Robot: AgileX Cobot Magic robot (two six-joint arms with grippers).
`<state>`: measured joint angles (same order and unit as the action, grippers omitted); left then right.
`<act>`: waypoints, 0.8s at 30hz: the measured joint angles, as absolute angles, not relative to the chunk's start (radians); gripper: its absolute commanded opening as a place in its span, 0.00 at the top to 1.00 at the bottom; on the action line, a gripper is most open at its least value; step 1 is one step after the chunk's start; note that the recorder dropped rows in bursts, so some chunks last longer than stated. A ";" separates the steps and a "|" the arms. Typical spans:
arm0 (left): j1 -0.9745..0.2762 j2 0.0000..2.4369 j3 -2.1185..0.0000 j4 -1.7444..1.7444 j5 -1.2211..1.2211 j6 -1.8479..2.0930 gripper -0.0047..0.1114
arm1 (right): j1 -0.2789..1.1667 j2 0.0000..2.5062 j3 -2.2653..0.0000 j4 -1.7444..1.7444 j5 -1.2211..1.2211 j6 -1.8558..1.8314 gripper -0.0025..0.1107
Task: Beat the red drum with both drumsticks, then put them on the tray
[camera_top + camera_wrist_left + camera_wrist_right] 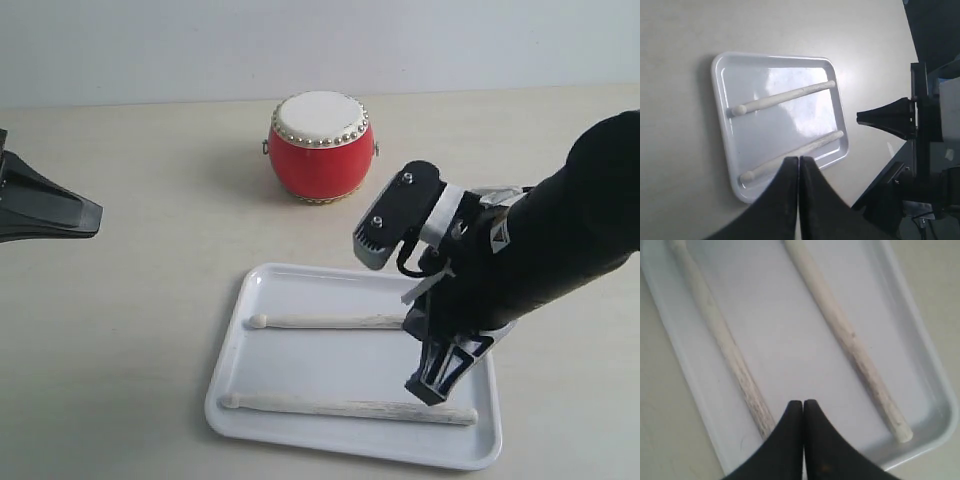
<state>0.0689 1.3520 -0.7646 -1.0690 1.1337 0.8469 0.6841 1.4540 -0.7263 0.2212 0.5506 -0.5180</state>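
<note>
The red drum point(320, 150) stands upright at the back of the table, with no gripper near it. In front of it lies the white tray point(330, 365), and both drumsticks point(325, 321) point(350, 408) lie flat in it, roughly parallel. My right gripper point(428, 388) hovers over the tray's right part, shut and empty. In the right wrist view its tips point(803, 402) sit between the two sticks point(715, 325) point(850, 340). My left gripper point(95, 212) is far to the left, away from the tray. It is shut and empty point(798, 160), above the table.
The pale tabletop point(150, 330) lies around the tray and drum. A pale wall point(150, 50) runs behind the drum. Dark robot framework point(920, 150) stands past the table edge in the left wrist view.
</note>
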 measured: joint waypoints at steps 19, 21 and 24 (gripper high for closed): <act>-0.089 1.083 -0.742 -0.969 0.765 0.996 0.96 | 0.443 1.331 -0.726 0.531 0.434 -0.317 0.98; -0.140 1.072 -0.722 -0.962 0.736 1.034 0.96 | 0.422 1.331 -0.726 0.574 0.392 -0.314 0.98; -0.188 1.067 -0.694 -0.957 0.690 1.056 0.96 | 0.417 1.329 -0.726 0.600 0.343 -0.312 0.98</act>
<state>-0.1876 1.0669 -0.6940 -0.9574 0.6904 1.0561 0.4168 1.3292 -0.7263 0.5997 0.3434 -0.3116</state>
